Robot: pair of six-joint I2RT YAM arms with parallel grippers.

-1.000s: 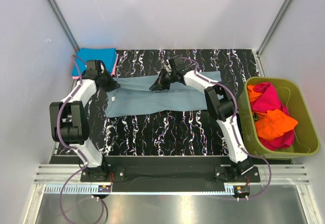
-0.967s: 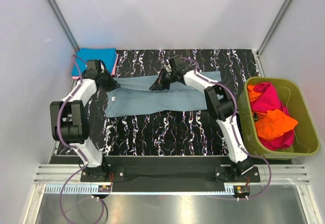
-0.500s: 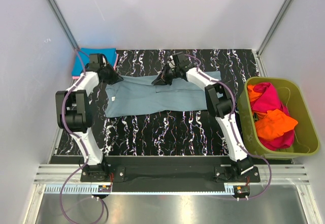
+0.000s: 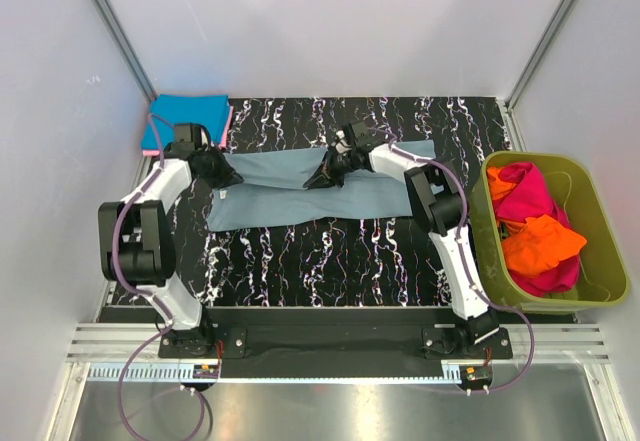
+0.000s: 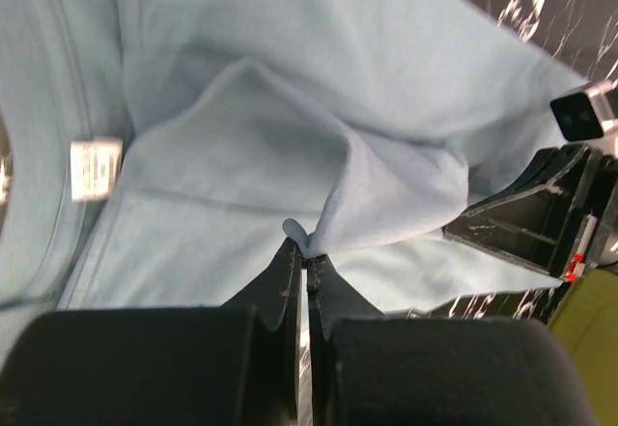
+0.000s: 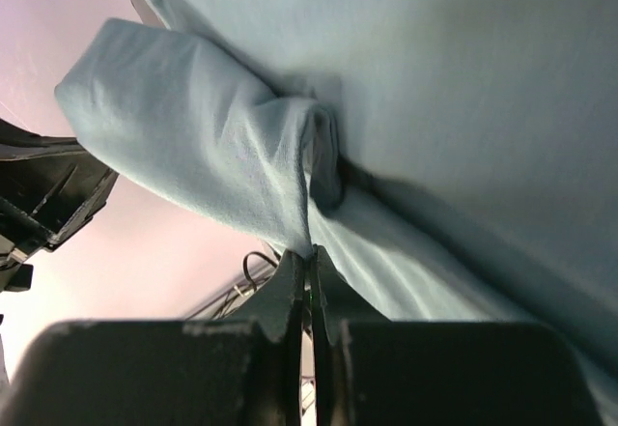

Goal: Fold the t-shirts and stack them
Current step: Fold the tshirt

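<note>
A dusty grey-blue t-shirt point(image 4: 300, 196) lies spread across the black marbled mat, with a small white neck label point(image 5: 95, 168) near its left end. My left gripper point(image 4: 226, 173) is shut on a pinch of the shirt's far edge at its left end point(image 5: 305, 250). My right gripper point(image 4: 325, 177) is shut on the same far edge near the middle point(image 6: 311, 250). Both hold the edge lifted over the shirt's body. A folded bright blue t-shirt point(image 4: 185, 118) lies on a pink one point(image 4: 229, 127) at the far left corner.
An olive-green plastic tub point(image 4: 600, 261) stands at the right, holding magenta point(image 4: 528, 196) and orange point(image 4: 540, 241) shirts. The black marbled mat point(image 4: 330, 261) shows in front of the shirt. White walls and metal frame posts enclose the table.
Both grippers have drawn the shirt's far edge toward the near side, over its body. The left gripper moved back from the blue stack, the right from the far mat.
</note>
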